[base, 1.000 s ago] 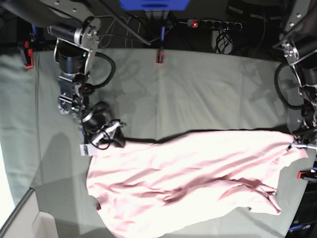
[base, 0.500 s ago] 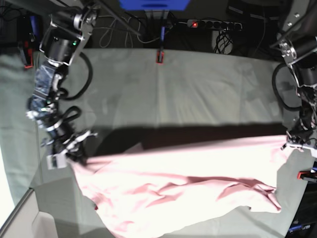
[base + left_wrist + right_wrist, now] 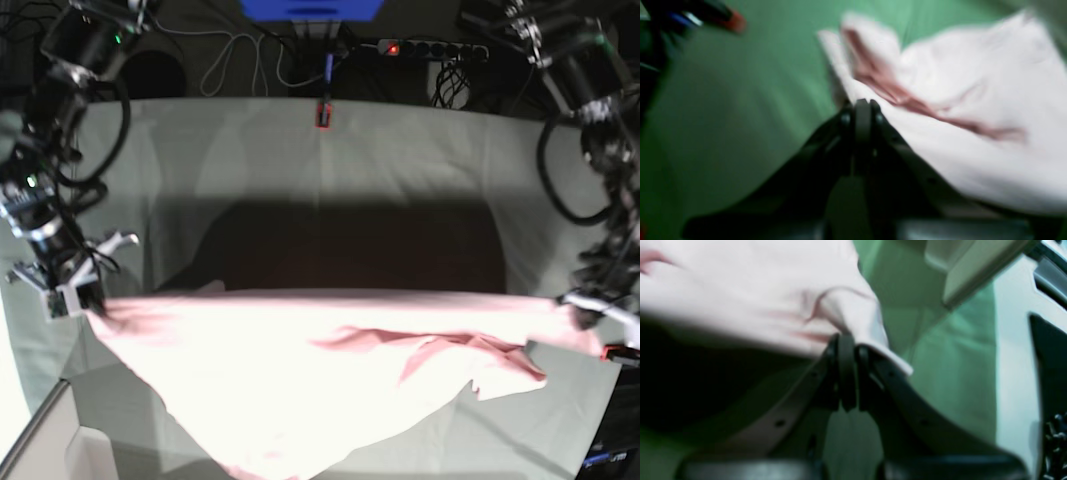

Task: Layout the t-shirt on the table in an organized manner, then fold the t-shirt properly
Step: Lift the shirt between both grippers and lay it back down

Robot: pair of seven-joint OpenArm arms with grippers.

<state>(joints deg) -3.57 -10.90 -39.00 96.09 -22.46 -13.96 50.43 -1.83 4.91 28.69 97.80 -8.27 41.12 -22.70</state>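
- While held taut in the air above the table [image 3: 400,170], pale pink t-shirt [image 3: 300,370] hangs with its lower part draped low at the near edge.
- Right gripper [image 3: 846,346] pinching one corner, left gripper [image 3: 862,105] pinching the other.
- Best lowered evenly, keeping tension, laying the trailing edge down first.

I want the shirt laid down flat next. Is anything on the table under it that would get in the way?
Nothing visible does. The t-shirt hangs stretched between the right gripper and left gripper, and the table behind shows only bare cloth and the shirt's shadow.
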